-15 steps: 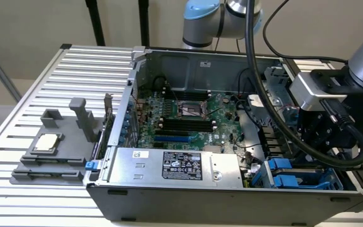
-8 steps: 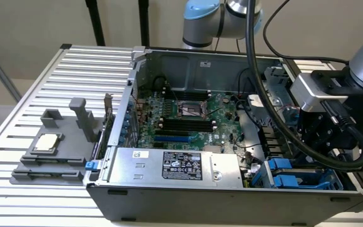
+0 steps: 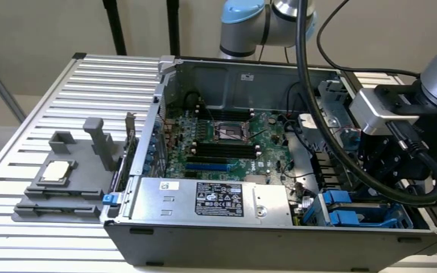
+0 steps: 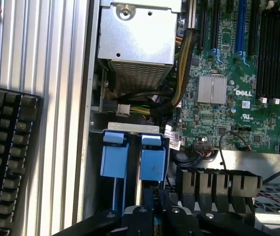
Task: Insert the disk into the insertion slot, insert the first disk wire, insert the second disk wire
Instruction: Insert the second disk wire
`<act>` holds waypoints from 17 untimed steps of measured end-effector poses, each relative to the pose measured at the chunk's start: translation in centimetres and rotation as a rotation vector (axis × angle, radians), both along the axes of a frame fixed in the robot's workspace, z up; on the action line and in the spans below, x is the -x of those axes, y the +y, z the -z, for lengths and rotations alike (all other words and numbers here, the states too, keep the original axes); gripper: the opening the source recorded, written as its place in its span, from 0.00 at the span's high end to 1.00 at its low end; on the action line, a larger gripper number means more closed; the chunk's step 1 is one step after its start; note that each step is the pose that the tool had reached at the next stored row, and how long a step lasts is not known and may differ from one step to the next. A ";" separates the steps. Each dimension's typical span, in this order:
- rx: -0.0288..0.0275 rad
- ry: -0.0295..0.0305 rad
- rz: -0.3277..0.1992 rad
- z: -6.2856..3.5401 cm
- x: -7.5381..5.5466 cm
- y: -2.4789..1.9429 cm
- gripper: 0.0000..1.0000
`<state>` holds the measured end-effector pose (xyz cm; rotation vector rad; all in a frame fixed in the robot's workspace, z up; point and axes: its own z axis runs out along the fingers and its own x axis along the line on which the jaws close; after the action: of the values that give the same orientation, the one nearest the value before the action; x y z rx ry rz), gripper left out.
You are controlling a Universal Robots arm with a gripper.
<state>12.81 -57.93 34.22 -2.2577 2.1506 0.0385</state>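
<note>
**Arm at the drive cage, blue carriers seated in the bay**

The open dark grey computer case lies on its side on a slatted aluminium table; the green motherboard faces up, with the black square processor socket near its middle; the large silver power supply box with a black label sits along the near wall of the case.

The arm's black gripper hangs over the corner of the case at the exterior view's right, directly above the insertion slot, the dark metal drive cage with blue plastic tabs; the jaws are nearly together.

In the wrist view, 2 bright blue plastic carrier tabs stand side by side in the cage, just above the gripper's black base; the disk itself cannot be made out beneath them.

A grey plastic fixture holding a small pale square part rests on the table at the exterior view's left, well apart from the gripper; a black keyboard lies beside the case in the wrist view.
</note>
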 end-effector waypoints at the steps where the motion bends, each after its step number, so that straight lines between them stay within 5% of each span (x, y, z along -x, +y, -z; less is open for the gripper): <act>1: 0.0000 0.0000 0.000 0.00 0.0 0.02 0.84; 17: -0.0001 0.0000 0.000 0.00 0.1 0.33 0.84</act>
<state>12.68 -57.60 34.22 -2.2574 2.1508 0.0386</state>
